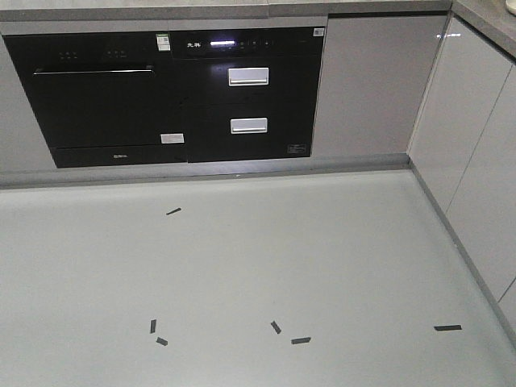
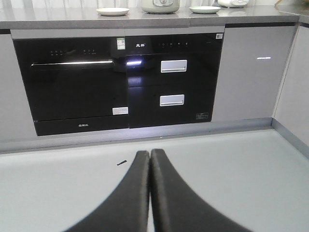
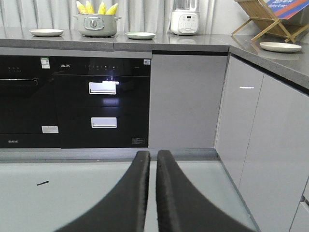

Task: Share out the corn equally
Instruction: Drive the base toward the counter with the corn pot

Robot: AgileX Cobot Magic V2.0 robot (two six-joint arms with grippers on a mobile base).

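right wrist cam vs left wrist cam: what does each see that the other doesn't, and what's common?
Right wrist only: corn standing in the pot, a wooden rack, and a plate on the side counter. Left wrist only: the whole oven door. There the pot is cropped to its base, with no corn seen. Both: the drawer handles, the front counter and two plates beside the pot.

I'm looking down from the front camera onto the floor and the drawer unit. The left wrist camera is sitting low behind the left pincer, facing that unit head-on. The right wrist camera is pointing further right, taking in the tabletop and corner cabinets; all three are sharing that unit.
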